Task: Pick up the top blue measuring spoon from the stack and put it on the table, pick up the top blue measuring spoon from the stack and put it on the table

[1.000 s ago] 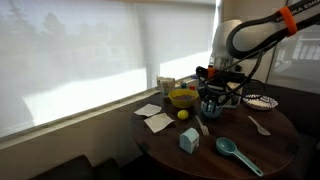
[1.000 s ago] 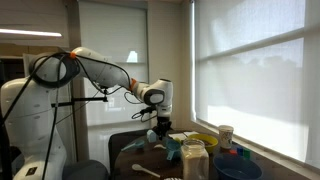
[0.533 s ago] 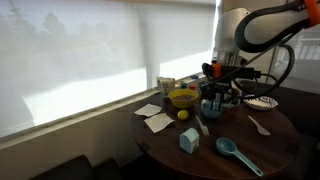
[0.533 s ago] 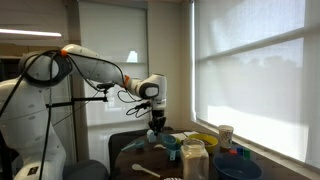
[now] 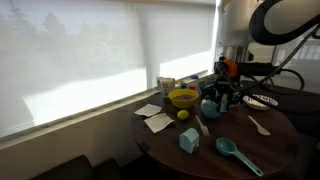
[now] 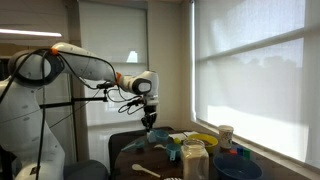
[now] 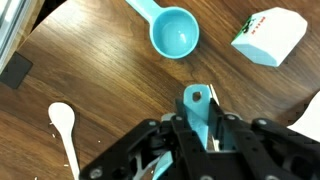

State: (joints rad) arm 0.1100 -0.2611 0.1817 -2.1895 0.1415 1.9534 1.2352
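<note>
My gripper [image 7: 200, 118] is shut on a teal-blue measuring spoon [image 7: 195, 102]; its flat handle with a hole sticks out between the fingers. In both exterior views the gripper [image 5: 228, 92] [image 6: 148, 122] hangs above the round dark table [image 5: 272, 145]. A teal-blue shape that looks like the stack [image 5: 210, 108] sits on the table just beside and below the gripper. Another teal-blue measuring spoon [image 5: 236, 153] [image 7: 175, 35] lies flat on the table [image 7: 90, 70] near its front edge.
A small light-blue carton [image 5: 188, 140] [image 7: 268, 37], a white plastic spoon [image 5: 259, 125] [image 7: 63, 120], a yellow bowl [image 5: 182, 98], a lemon [image 5: 183, 114], paper napkins [image 5: 157, 121] and a plate [image 5: 262, 101] lie on the table. A jar [image 6: 194, 160] stands close to the camera.
My gripper has risen and drifted sideways, away from the stack, still shut on the spoon. The things on the table have not moved.
</note>
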